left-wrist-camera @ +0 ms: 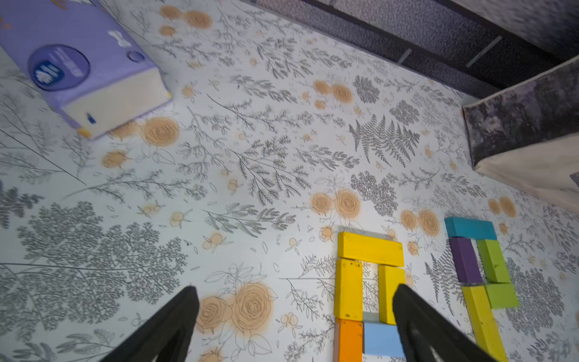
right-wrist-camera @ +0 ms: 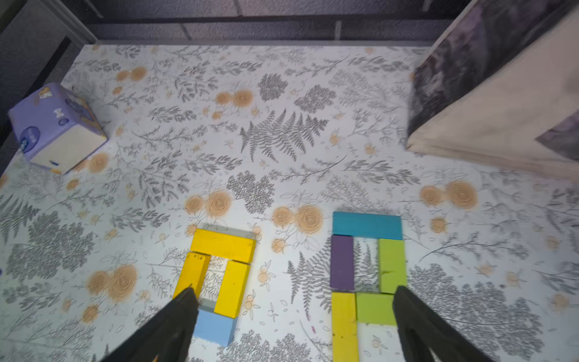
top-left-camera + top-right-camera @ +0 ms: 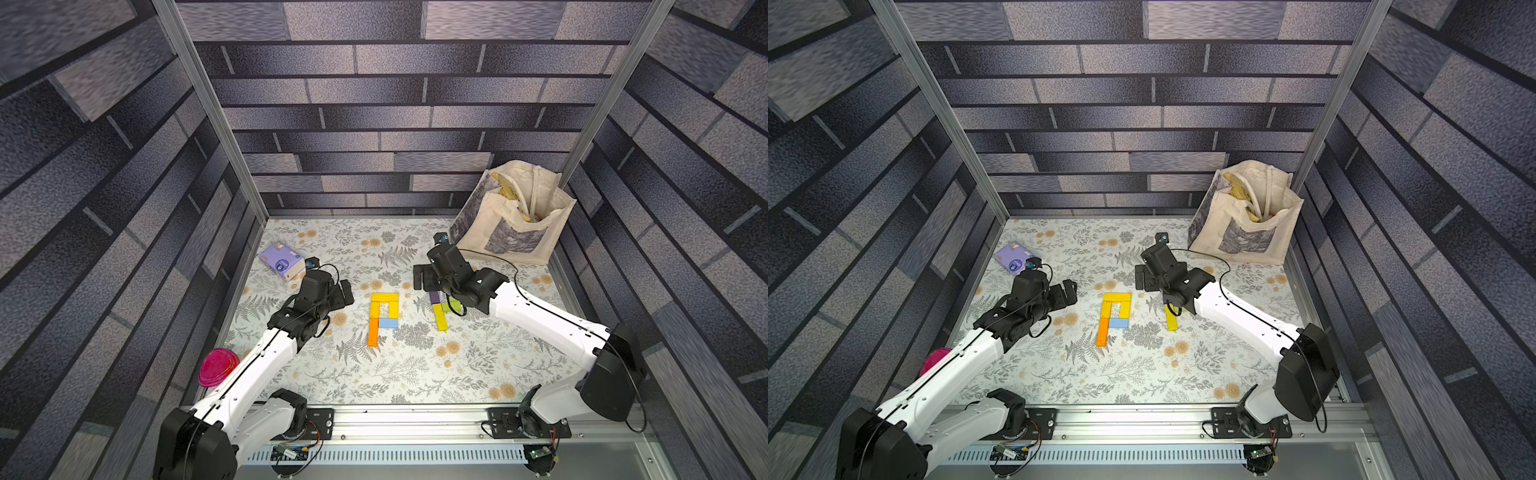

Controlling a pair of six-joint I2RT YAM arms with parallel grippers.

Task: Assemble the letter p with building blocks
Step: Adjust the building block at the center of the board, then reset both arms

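Note:
Two groups of building blocks lie flat on the floral table, each shaped like a p. The left group has three yellow blocks [image 3: 384, 297] round a gap, a light blue block [image 3: 388, 323] and an orange stem [image 3: 373, 332]. The right group shows best in the right wrist view: teal block [image 2: 366, 225], purple block [image 2: 342, 262], two lime green blocks [image 2: 391, 264] and a yellow stem [image 2: 344, 326]. My left gripper [image 3: 343, 293] [image 1: 294, 288] hovers open to the left of the yellow group. In both top views my right gripper [image 3: 424, 277] [image 2: 294, 289] is open above the right group and partly hides it.
A purple tissue packet [image 3: 281, 261] lies at the back left. A canvas tote bag [image 3: 515, 224] stands in the back right corner. A pink lid [image 3: 218, 368] sits at the left wall beside my left arm. Patterned walls close in three sides.

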